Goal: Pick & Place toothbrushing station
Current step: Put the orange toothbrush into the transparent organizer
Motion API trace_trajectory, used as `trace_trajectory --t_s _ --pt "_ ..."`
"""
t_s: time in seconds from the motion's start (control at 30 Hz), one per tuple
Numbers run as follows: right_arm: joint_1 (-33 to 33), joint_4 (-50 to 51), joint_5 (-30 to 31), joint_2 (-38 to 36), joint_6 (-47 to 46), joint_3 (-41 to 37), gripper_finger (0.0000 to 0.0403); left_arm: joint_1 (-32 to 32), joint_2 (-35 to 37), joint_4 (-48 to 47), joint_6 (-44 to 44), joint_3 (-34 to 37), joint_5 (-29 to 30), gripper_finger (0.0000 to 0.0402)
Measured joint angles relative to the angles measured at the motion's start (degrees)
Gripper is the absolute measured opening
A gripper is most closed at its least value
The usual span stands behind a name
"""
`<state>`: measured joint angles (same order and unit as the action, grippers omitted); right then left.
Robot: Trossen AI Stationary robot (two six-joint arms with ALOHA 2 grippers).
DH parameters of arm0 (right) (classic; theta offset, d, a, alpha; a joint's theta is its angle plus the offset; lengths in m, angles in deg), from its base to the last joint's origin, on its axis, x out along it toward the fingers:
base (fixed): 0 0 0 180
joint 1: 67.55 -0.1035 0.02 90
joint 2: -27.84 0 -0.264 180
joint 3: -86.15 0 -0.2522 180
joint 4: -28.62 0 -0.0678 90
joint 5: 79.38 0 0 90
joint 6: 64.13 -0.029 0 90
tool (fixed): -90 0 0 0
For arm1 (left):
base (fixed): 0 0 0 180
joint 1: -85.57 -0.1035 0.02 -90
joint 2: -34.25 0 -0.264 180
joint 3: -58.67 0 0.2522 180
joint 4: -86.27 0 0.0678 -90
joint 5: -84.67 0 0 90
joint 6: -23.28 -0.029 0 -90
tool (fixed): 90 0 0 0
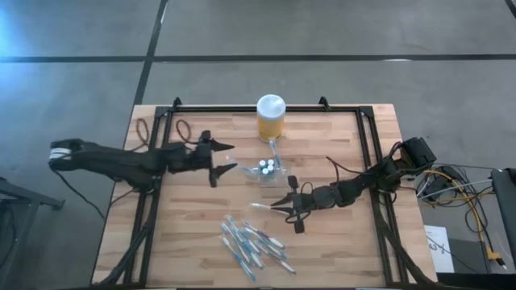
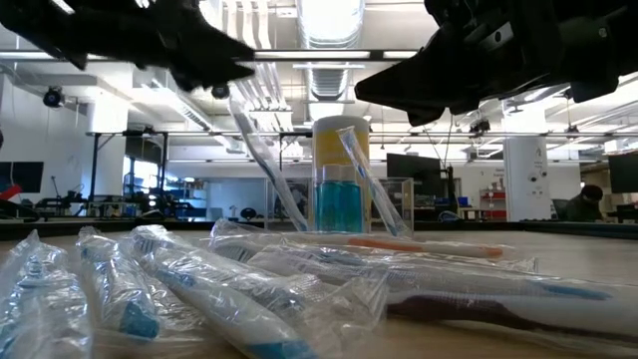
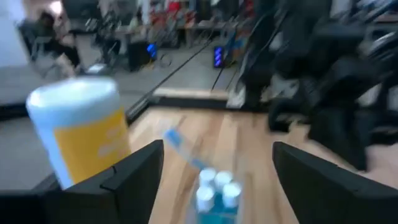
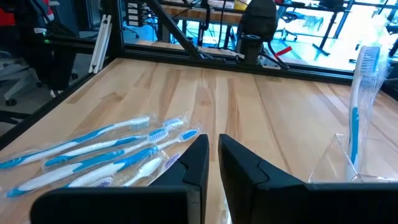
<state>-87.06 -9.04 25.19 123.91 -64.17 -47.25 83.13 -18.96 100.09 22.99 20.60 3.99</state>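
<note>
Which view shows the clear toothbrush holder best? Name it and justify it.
The low view: the toothbrushing station stands side-on, with blue bottles and two angled brushes inside. The high view shows it small, from above. The left wrist view catches blurred bottle caps; the right wrist view, only one clear corner.

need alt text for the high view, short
Overhead of a wooden table: the left pincer stands open beside the clear toothbrushing station, the right pincer shut just below it. A yellow jar sits behind, wrapped toothbrushes in front.
</note>
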Motion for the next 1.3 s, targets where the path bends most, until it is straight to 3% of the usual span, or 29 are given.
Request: trace_trajectory --t_s 0.17,0.33,0.53,0.83,1.07,1.23,1.3 --pt "0.0 0.1 0.0 0.0 -0.6 0.0 0.0034 0.1 11.9 -5.8 -0.3 0.2 -4.8 0.0303" --pt "0.0 0.2 0.0 0.0 -1.5 -0.1 0.0034 0.1 23.6 -19.1 0.5 0.2 -4.8 0.0287" --pt "0.0 0.2 0.0 0.0 -1.5 -0.1 0.0034 0.1 30.7 -30.1 5.3 3.3 -4.0 0.0225" --pt "0.1 0.1 0.0 0.0 -2.9 -0.1 0.0034 0.1 37.3 -24.4 6.2 15.8 -4.0 0.0021" --pt "0.0 0.0 -2.9 0.0 -3.0 -0.1 0.0034 0.1 43.2 -19.0 7.9 23.8 -4.9 0.0006" --pt "0.0 0.1 -3.0 0.0 -6.6 -0.1 0.0034 0.0 44.5 -19.5 7.9 23.8 -12.9 0.0007" --pt "0.0 0.1 -3.1 0.0 -7.4 -0.1 0.0034 0.1 44.7 -19.6 8.0 23.8 -13.6 0.0005"
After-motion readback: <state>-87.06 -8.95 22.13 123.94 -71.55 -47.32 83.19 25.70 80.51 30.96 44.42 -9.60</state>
